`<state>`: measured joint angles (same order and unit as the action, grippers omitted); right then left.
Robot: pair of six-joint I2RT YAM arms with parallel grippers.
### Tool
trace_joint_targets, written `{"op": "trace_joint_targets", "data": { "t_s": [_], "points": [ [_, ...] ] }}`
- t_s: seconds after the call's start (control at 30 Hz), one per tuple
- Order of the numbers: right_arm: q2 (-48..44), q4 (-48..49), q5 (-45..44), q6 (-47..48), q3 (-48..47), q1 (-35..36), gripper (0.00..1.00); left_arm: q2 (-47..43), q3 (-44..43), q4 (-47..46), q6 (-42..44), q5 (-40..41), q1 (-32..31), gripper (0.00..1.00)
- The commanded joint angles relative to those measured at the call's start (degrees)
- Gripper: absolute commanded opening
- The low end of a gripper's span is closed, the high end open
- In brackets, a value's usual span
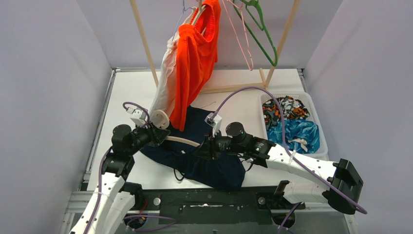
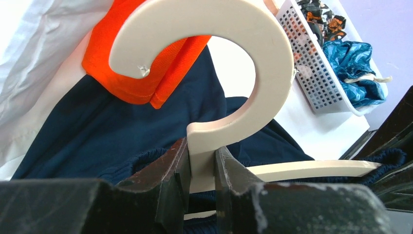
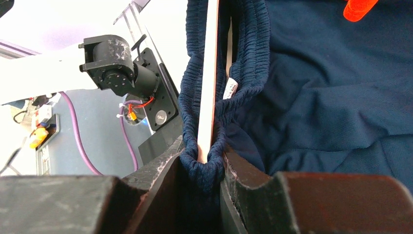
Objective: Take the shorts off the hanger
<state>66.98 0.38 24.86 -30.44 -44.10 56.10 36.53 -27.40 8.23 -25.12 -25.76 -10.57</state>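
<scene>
Your left end effector (image 2: pixel 200 175) is closed narrow on the neck of the cream hanger (image 2: pixel 265 68), just below the hook that rises straight ahead of its fingers. Your right end effector (image 3: pixel 203 163) is pinched on the elastic waistband of the navy shorts (image 3: pixel 321 97). The tip of the hanger's arm sits between those same fingers, wrapped in the bunched band. The rest of the navy shorts lies spread on the surface (image 1: pixel 129 92), ahead of and below both end effectors. The step in hand looks like sliding the waistband off this arm end. Use the left grip as a firm anchor and draw the right one outward along the line of the arm, away from the left end effector, so the elastic slips past the tip instead of stretching against it. The risk is that the right fingers are clamping wood as well as cloth. If so, the hanger will simply follow, so ease off and re-pinch fabric only, beyond the tip. Mind the orange shorts (image 1: pixel 195 58) and white shorts (image 1: pixel 163 87) hanging just above and beyond the left end effector, since their hems sit close to the hook and could snag. The camouflage shorts (image 1: pixel 285 109) and blue leaf-patterned shorts (image 1: pixel 297 134) lie in the basket (image 1: pixel 263 108) off to the right end effector's outer side.
</scene>
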Motion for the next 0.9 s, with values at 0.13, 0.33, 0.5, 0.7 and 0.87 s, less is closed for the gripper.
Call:
{"op": "trace_joint_targets", "data": {
  "t_s": [0.13,0.33,0.5,0.7,0.87],
  "points": [
    [-1.39,-6.35,-11.83,1.43,-8.86,0.68,0.48,-1.54,-3.14,-0.07,1.02,4.94,0.55,0.0],
    [-7.17,-8.51,-16.58,1.05,-6.66,0.65,0.6,-3.05,-2.91,0.2,0.96,7.48,0.55,0.0],
    [-7.53,-10.5,-13.17,1.42,-7.34,0.63,0.48,-2.71,-3.36,1.12,1.13,8.89,0.55,0.0],
    [-6.21,-10.58,-12.54,1.87,-7.74,0.81,0.46,-2.69,-3.4,1.56,1.13,9.92,0.57,0.0],
    [-4.14,-8.3,-13.74,1.44,-8.03,0.85,0.42,-2.36,-3.5,1.61,1.13,9.93,0.57,0.0]
  ]
}}
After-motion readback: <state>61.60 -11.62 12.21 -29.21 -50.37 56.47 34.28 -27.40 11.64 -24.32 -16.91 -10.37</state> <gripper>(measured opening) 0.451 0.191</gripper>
